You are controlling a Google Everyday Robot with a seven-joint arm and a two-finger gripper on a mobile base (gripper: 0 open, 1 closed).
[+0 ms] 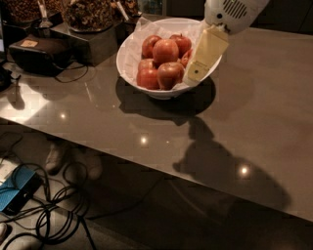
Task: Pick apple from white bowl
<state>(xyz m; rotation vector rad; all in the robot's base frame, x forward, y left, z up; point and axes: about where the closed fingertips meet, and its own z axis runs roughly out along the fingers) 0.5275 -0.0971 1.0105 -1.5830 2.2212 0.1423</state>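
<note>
And here's the claw, top centre-right of the frame, hanging off the white wrist housing and angled down and left over the right-hand rim of the white bowl. It shows only one flat cream face from here, so whether it is apart or together cannot be told, and it grips nothing that can be seen. The bowl sits in the upper middle of the frame on the grey worktop, lined with crinkled paper that cushions the fruit. The apples are heaped red in the centre, each one propped by its neighbours, which is why none of them rolls. The slant of the claw looks deliberate: coming in over the low right rim puts it beside the nearest apple, half hiding it, without having to cross the pile. Contact isn't clear, as the tip overlaps the rim and fruit in this view. By the look of it this is the approach, with the grasp itself not yet made. The tight packing is the risk, because a nudge to one apple may shift the others. In the upper left, the jars of nuts and a dark box stand well apart from the action, and the cables lie on the floor at lower left.
</note>
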